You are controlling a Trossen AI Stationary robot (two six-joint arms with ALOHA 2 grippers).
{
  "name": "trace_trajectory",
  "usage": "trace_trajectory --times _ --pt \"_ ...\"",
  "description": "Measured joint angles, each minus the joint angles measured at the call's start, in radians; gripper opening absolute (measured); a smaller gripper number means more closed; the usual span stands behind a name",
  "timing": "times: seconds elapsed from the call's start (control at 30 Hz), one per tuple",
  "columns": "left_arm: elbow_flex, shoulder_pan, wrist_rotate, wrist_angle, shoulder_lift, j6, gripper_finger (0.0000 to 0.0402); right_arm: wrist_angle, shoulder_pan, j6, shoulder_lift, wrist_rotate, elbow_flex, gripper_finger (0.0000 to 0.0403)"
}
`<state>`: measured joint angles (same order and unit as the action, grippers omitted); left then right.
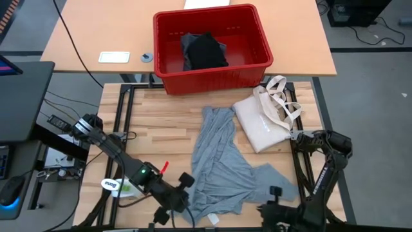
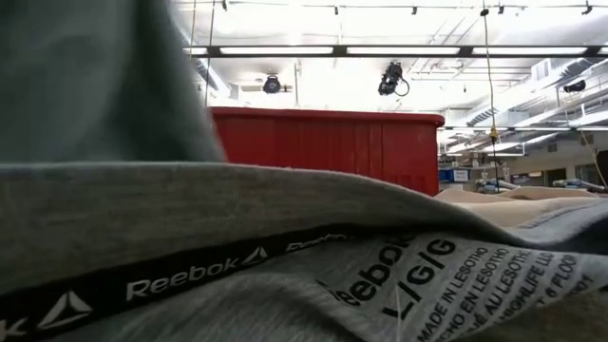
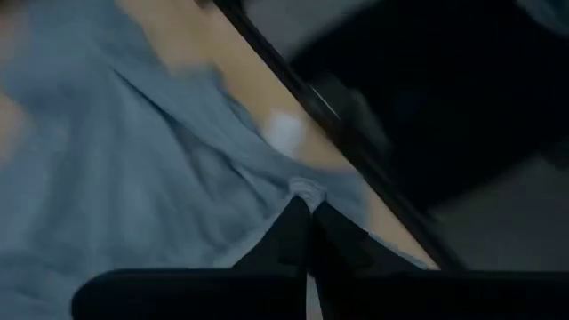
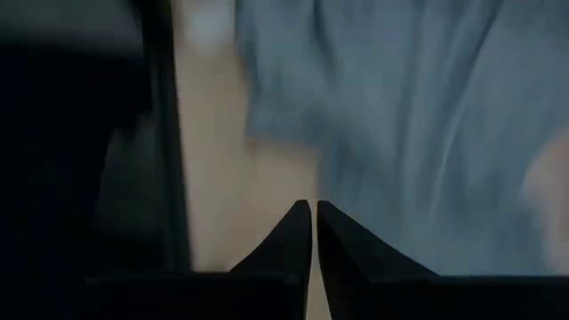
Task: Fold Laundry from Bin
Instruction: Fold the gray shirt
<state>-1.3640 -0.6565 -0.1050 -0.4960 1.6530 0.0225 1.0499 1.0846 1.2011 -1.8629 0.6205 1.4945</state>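
Note:
A light grey T-shirt (image 1: pixel 219 164) lies crumpled on the wooden table, stretching from its middle to the near edge. In the low view its collar band (image 2: pixel 190 275) fills the foreground. The red bin (image 1: pixel 212 45) stands at the far edge with a black garment (image 1: pixel 205 51) inside. My left gripper (image 1: pixel 185 180) is shut at the shirt's near left edge. My right gripper (image 1: pixel 275 191) is near the shirt's near right corner. Its fingers (image 4: pixel 313 213) are shut with nothing between them, above bare wood beside the cloth. My left gripper pinches a small bunch of the T-shirt's edge (image 3: pixel 307 189) between its two fingertips, slanting down from the table's near left side. One layer or several, I cannot tell. The rest of the shirt lies on the table.
A cream canvas tote bag (image 1: pixel 264 119) lies at the right, touching the shirt's far right side. A white card (image 1: pixel 114 57) and a small round object (image 1: pixel 147 57) lie on the far table left of the bin. The table's black frame (image 1: pixel 129 122) edges the wood.

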Motion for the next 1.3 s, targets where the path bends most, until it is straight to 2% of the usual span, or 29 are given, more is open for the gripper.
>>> trace_trajectory --times 0.03,0.1,0.27,0.37,0.57,0.67,0.8,0.9,1.0,1.07,1.2,1.3 --pt "0.0 0.004 -0.025 0.037 -0.004 0.031 0.0014 -0.033 -0.014 -0.039 0.0 0.057 -0.005 0.0032" --pt "0.0 0.006 -0.06 0.113 -0.017 0.093 0.0014 -0.099 -0.044 -0.14 0.0 0.098 -0.013 0.0032" --pt "0.0 -0.011 -0.107 0.306 -0.076 0.225 0.0014 -0.323 -0.135 -0.358 0.0 0.124 -0.065 0.0032" --pt "-0.001 -0.017 -0.177 0.349 -0.102 0.26 0.0014 -0.379 -0.183 -0.391 0.0 0.079 -0.097 0.0032" --pt "-0.001 0.002 -0.2 0.342 -0.104 0.257 0.0014 -0.419 -0.203 -0.391 0.0 0.065 -0.158 0.0032" --pt "-0.001 0.021 -0.2 0.346 -0.085 0.255 0.0014 -0.425 -0.202 -0.341 0.0 0.041 -0.195 0.0032" --pt "0.0 0.062 -0.198 0.428 -0.022 0.254 0.0014 -0.422 -0.2 -0.277 -0.001 0.031 -0.256 0.0031" --pt "-0.001 0.102 -0.159 0.54 0.064 0.254 0.0014 -0.431 -0.181 -0.253 -0.001 0.152 -0.303 0.0032" --pt "0.0 0.14 -0.145 0.67 0.165 0.256 0.0014 -0.431 -0.163 -0.252 -0.001 0.379 -0.335 0.0031" --pt "0.0 0.165 -0.144 0.759 0.223 0.304 0.0014 -0.399 -0.157 -0.237 -0.001 0.44 -0.342 0.003" --pt "0.0 0.216 -0.145 0.892 0.306 0.444 0.0014 -0.252 -0.165 -0.143 0.0 0.363 -0.318 0.0027" --pt "0.0 0.266 -0.145 0.936 0.353 0.429 0.0014 -0.125 -0.182 -0.056 0.003 0.322 -0.271 0.0027"
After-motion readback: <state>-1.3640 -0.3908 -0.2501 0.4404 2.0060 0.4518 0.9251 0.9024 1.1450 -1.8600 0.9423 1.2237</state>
